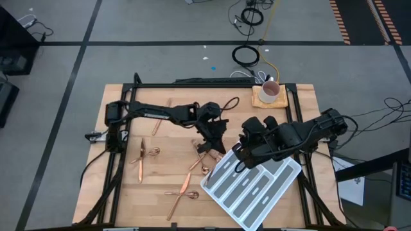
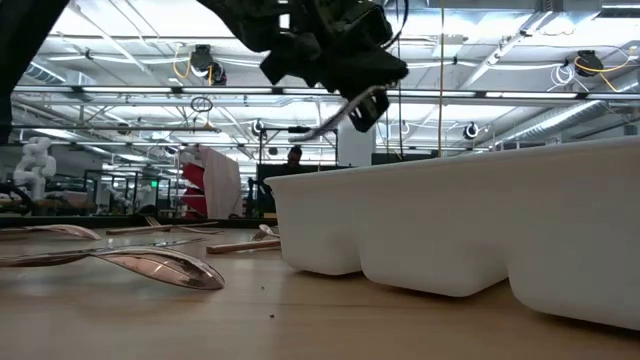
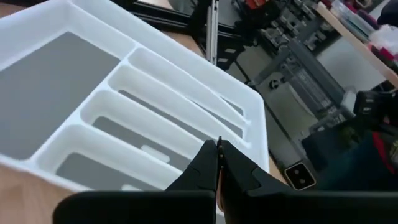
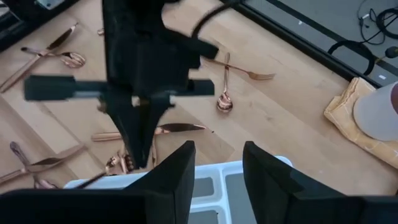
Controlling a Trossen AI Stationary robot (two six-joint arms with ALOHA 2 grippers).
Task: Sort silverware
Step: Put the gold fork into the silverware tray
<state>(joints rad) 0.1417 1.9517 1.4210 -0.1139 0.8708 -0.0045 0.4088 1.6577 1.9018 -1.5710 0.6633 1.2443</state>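
Note:
The white divided tray (image 1: 257,186) lies slantwise on the table's right half, also in the low view (image 2: 450,220) and the left wrist view (image 3: 143,81). Copper silverware lies loose on the wood left of it: a spoon (image 1: 154,152), a crossed pair (image 1: 183,191), a knife (image 4: 174,129), a spoon (image 4: 224,99) and a fork (image 4: 249,73). My left gripper (image 1: 212,142) (image 4: 138,155) hangs above the tray's left corner, shut on one slim piece. My right gripper (image 1: 239,154) (image 4: 217,168) is open above the tray's far corner, right beside the left one, touching nothing. My left gripper pinches a slim piece of silverware (image 2: 340,115) between its two fingers, which point more sideways than down. Only a thin sliver (image 3: 219,144) shows between the fingertips in the wrist view. The piece slants out below the fingers, lifted clear above the tray; fork, spoon or knife, I cannot tell.
A white mug (image 1: 270,90) stands on a tan pad at the far edge, right of centre. More silverware lies near the far-left part of the table (image 1: 160,122). Black frame rails run along the table's sides. The two grippers are close together over the tray's far-left rim.

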